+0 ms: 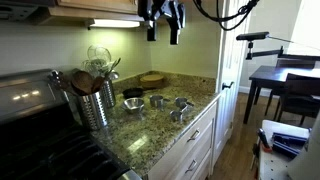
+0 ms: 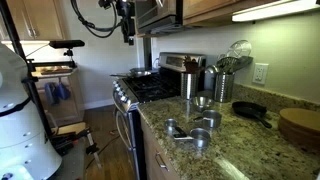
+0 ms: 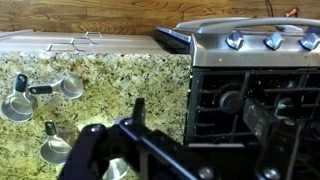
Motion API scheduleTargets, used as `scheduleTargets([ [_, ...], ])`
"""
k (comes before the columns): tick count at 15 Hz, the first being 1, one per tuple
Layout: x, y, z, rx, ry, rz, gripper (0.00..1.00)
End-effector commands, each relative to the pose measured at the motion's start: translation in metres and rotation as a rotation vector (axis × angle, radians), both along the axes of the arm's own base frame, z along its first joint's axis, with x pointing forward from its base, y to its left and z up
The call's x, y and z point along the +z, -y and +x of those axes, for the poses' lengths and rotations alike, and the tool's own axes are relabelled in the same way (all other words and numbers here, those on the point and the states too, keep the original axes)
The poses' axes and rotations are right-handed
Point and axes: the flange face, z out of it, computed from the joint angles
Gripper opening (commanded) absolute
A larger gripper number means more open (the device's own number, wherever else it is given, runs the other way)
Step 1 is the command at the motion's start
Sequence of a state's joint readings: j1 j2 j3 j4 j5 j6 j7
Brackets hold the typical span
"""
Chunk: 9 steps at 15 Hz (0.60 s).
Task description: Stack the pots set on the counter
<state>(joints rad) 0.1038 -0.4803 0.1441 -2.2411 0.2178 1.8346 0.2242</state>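
Presently my fingers (image 1: 174,36) hang high up at wall-cabinet level, well above the stove (image 1: 30,112) and everything beside it. In an exterior view the two stand apart with nothing between them, so I am holding nothing. In the wrist view they show only as dark shapes along the bottom edge, and their gap cannot be judged there.

Findings, placed from the stove:

- The wrist view looks straight down. The stove and its row of knobs (image 3: 272,40) fill one half, and the speckled granite counter (image 3: 110,90) fills the other.
- A ribbed steel utensil canister (image 1: 97,106), holding wooden spoons, stands on the counter just beside the stove.
- The pots (image 2: 210,120) sit on the counter beyond that canister, on its side away from the stove and toward the counter's front edge. They are small, shiny and short-handled.
- Four pots show in an exterior view: one nearest the canister (image 2: 203,101), one in the middle, and two closer to the front edge (image 2: 175,128) (image 2: 198,139).
- All four rest on the granite side by side, none inside another. I cannot tell whether any neighbours touch.
- Three pots are plain in the wrist view (image 3: 17,105) (image 3: 70,87) (image 3: 55,150), all well apart from the stove.
- A black skillet (image 2: 250,112) lies farther from the stove than the pots, near the wall.
- A round wooden piece (image 2: 300,125) lies farther from the stove again.
- A dark wooden table (image 1: 285,78) stands out in the room, well apart from the stove.
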Motion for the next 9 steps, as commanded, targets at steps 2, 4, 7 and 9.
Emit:
scheduleTargets([
  [2,0.0004,0.0001,0.0001,0.000,-0.001,0.000,1.00],
  [4,0.0004,0.0001,0.0002,0.000,-0.001,0.000,1.00],
  [7,0.0004,0.0001,0.0002,0.000,-0.001,0.000,1.00],
  [9,-0.0032,0.0010,0.0013,-0.012,-0.006,-0.009,1.00],
])
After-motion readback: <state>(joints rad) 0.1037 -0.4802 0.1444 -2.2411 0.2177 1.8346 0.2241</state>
